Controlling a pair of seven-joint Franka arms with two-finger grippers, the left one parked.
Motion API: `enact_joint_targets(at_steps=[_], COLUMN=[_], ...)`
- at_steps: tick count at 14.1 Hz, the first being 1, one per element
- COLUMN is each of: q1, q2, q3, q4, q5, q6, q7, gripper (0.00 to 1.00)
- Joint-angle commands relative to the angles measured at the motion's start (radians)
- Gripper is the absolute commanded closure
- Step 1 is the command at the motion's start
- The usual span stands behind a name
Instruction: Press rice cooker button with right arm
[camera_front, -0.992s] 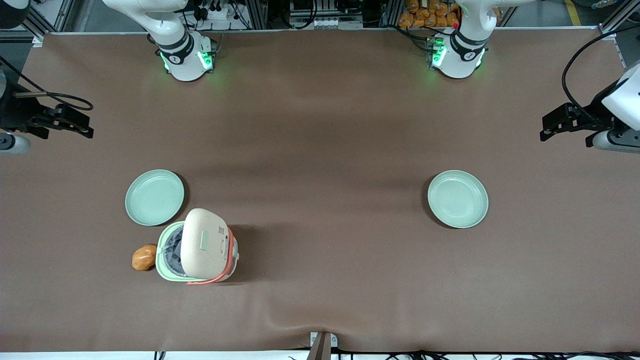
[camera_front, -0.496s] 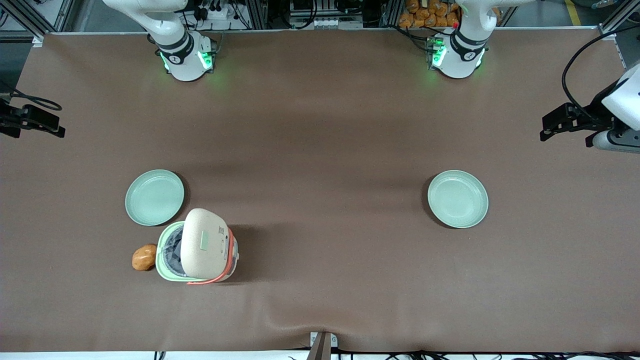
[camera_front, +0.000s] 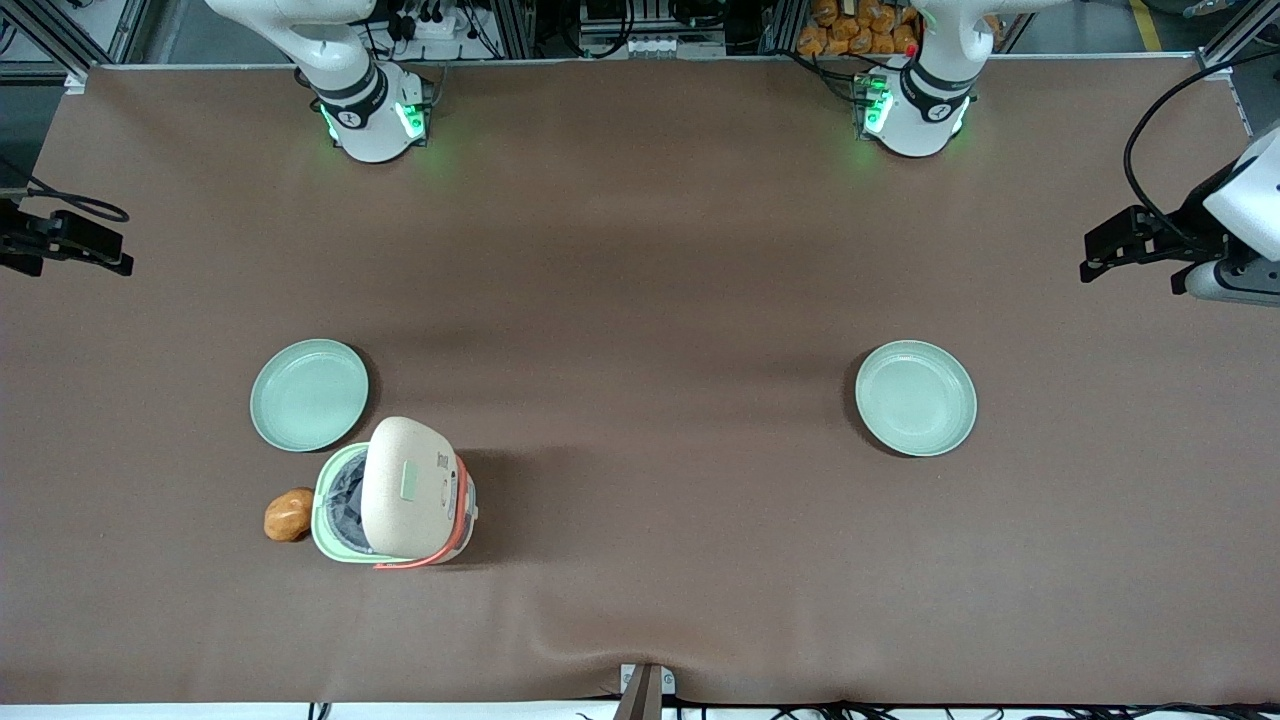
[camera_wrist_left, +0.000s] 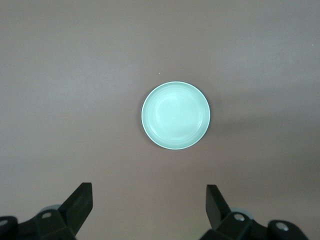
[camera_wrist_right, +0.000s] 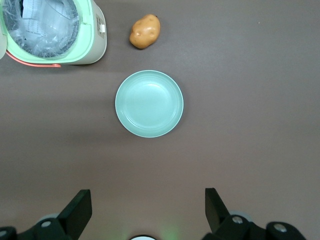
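The rice cooker (camera_front: 400, 530) stands near the front of the table with its cream lid raised. The pale green button (camera_front: 409, 483) shows on the lid. The pot inside, lined with crumpled plastic, is uncovered (camera_front: 345, 490). My right gripper (camera_front: 118, 255) hangs at the working arm's end of the table, farther from the front camera than the cooker and well apart from it. In the right wrist view the gripper (camera_wrist_right: 147, 202) is open and empty, above bare cloth, and the cooker (camera_wrist_right: 92, 40) shows with its pot open.
A pale green plate (camera_front: 309, 394) lies beside the cooker, farther from the front camera; it also shows in the right wrist view (camera_wrist_right: 149, 103). A brown potato (camera_front: 288, 514) (camera_wrist_right: 145, 31) lies near the cooker. A second plate (camera_front: 915, 398) lies toward the parked arm's end.
My gripper has drawn back toward the working arm's end of the table, then held almost still. The cooker, its raised lid, the plates and the potato have not moved.
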Motion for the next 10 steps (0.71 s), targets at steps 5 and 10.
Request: enact_joint_targets(at_steps=[5,10], q1=[0.004,0.004], q2=[-0.025,-0.025], q3=[0.007,0.007], q4=[-0.018,-0.018], q5=[0.01,0.024], q6=[0.008,0.008], q7=[0.01,0.009], gripper=[0.0,0.0])
